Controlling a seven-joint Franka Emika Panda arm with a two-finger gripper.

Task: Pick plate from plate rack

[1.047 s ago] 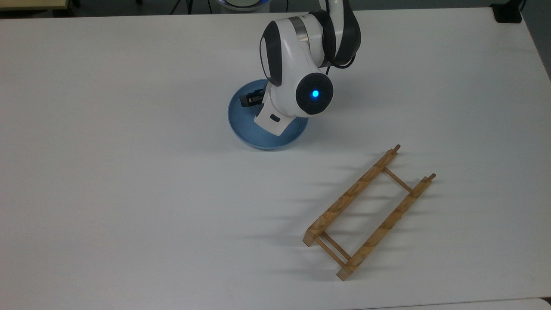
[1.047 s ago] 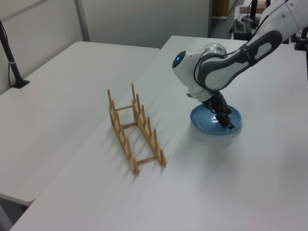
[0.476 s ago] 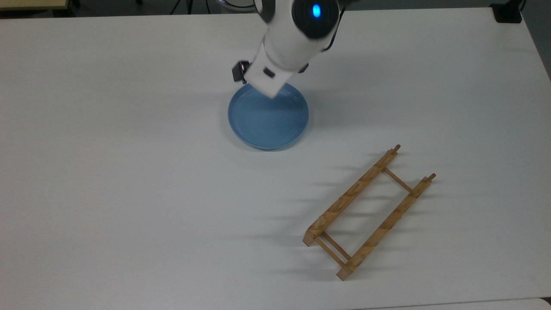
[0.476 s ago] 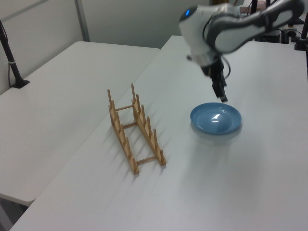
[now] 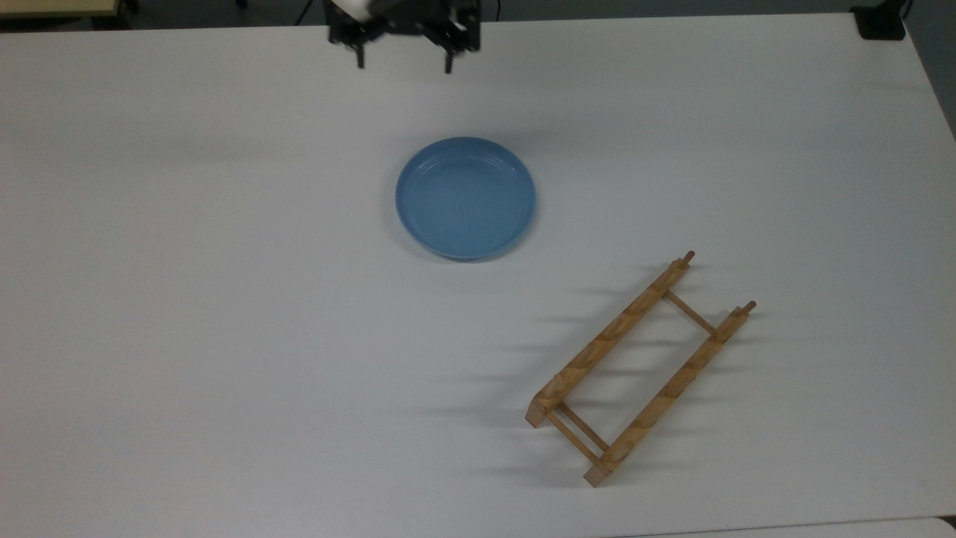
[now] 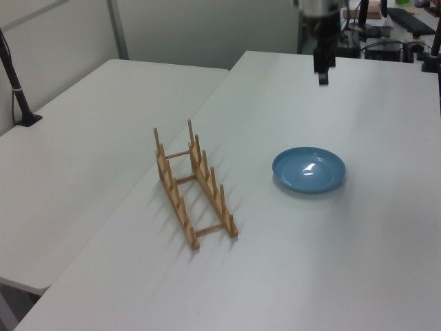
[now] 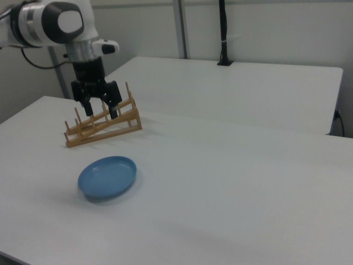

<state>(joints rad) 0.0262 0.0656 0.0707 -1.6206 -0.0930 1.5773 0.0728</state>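
Observation:
The light-blue plate (image 5: 465, 198) lies flat on the white table (image 5: 224, 299), apart from the plate rack, and shows again as the plate (image 6: 309, 169) and the plate (image 7: 107, 176). The wooden plate rack (image 5: 642, 370) stands with nothing in it toward the top view's lower right; it is the rack (image 6: 193, 186) and the rack (image 7: 102, 124) in the side views. My gripper (image 5: 405, 56) hangs open and holds nothing, high above the table beyond the plate's far side. It appears as the gripper (image 6: 322, 69) and the gripper (image 7: 100, 107).
A second white table (image 6: 83, 138) stands beside this one, with a black post (image 6: 14, 76) clamped to it. A black object (image 5: 881, 22) sits at the table's corner in the top view's upper right. Equipment stands behind the table's far edge (image 6: 372, 34).
The arm has lifted off the plate and drawn back toward the top view's top edge, rising high. The plate stays flat where it was. The rack has not moved.

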